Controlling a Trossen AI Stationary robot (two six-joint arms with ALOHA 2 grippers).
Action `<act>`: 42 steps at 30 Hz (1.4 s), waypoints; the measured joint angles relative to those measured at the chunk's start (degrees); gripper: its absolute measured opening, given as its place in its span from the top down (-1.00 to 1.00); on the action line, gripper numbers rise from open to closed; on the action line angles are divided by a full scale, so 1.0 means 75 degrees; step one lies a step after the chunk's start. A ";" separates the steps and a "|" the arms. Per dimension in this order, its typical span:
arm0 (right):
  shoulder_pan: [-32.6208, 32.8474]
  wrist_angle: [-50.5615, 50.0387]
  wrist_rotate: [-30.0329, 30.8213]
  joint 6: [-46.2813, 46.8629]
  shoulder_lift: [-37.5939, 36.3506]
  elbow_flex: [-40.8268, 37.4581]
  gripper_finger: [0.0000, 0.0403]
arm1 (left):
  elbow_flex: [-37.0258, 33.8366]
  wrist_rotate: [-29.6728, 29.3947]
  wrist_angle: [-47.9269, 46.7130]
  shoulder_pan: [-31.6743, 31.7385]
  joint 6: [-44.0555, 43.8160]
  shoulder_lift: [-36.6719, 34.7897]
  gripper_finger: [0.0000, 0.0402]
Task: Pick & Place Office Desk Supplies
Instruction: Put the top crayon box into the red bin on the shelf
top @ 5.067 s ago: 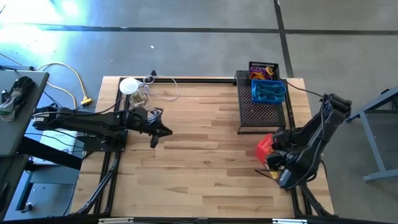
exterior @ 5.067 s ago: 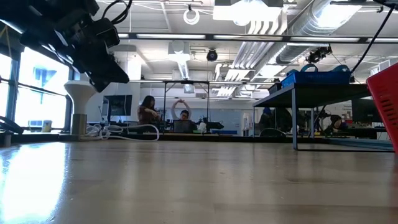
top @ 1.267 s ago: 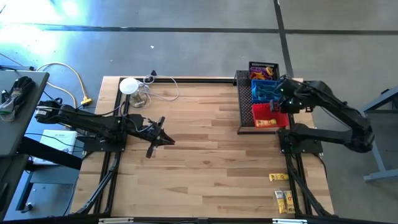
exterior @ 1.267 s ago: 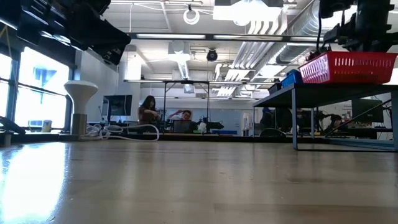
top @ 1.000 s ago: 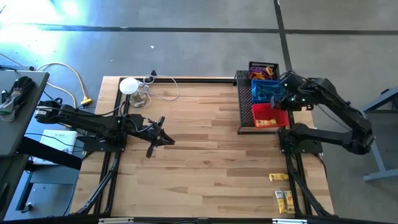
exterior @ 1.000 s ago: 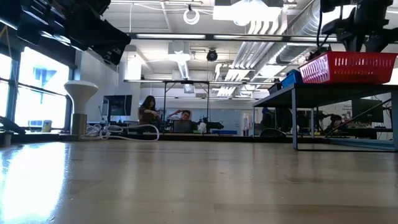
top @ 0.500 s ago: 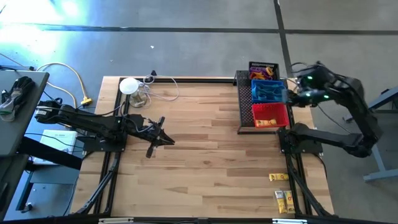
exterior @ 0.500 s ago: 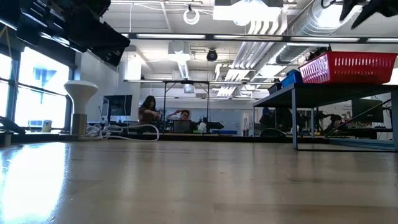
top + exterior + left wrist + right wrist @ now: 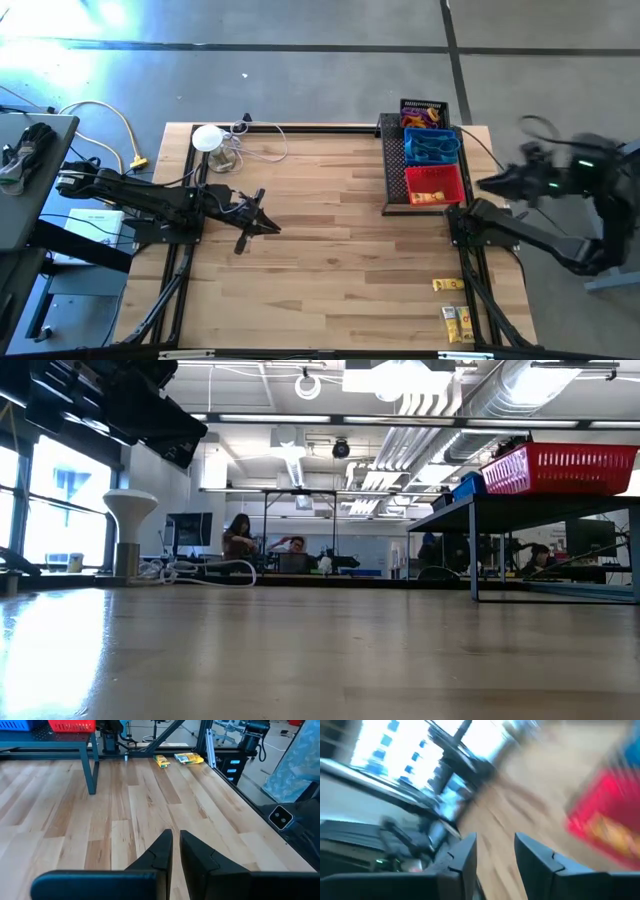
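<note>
1. Red basket (image 9: 434, 184) sits on the black mesh tray (image 9: 415, 190), just beside the blue basket (image 9: 431, 146): grouped for sorting.
2. Right gripper (image 9: 487, 184) off the table's right edge, fingers parted, empty.
3. Left gripper (image 9: 268, 226) clenched, empty, parked over bare table (image 9: 330, 260).
4. Yellow packets (image 9: 452, 305) lie loose near the right edge, likely next.

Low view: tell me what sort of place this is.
Probably a robotics lab or workshop: exposed silver ceiling ducts, people seated at a far workbench, and a red mesh basket on a raised rack.

A white round disc (image 9: 207, 138) sits at the far left corner of the wooden table (image 9: 320, 250), cables (image 9: 262, 150) coiled just beside it. A flat black mesh tray (image 9: 398, 180) stands raised on legs. Two people (image 9: 265, 544) sit in the room beyond.
</note>
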 joint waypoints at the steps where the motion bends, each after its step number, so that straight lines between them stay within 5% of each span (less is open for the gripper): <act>1: 0.0003 0.0554 -0.0074 -0.0018 -0.0180 0.0002 0.42 | 0.0000 0.0000 0.0002 0.0000 -0.0052 0.0000 0.85; 8: -0.0256 0.4696 -0.1768 0.0024 -0.0311 0.0012 0.53 | 0.0000 -0.0012 0.0011 0.0000 -0.0403 0.0000 0.85; 18: -0.1578 0.5447 -0.4282 -0.0213 0.0489 0.0003 0.78 | 0.0000 -0.0020 0.0011 0.0000 -0.0562 0.0000 0.85; 29: -0.2659 0.9066 -0.5474 0.1602 0.0404 0.0009 0.82 | 0.0000 -0.0020 0.0008 0.0000 -0.0564 0.0000 0.85; 35: -0.3518 0.9496 -0.6116 0.1846 0.0410 0.0020 0.82 | 0.0000 -0.0020 0.0008 0.0000 -0.0562 0.0000 0.85; 42: -0.3550 0.9467 -0.6242 0.1564 0.0454 0.0023 0.82 | 0.0000 -0.0503 0.0057 0.0000 -0.0739 0.0003 0.85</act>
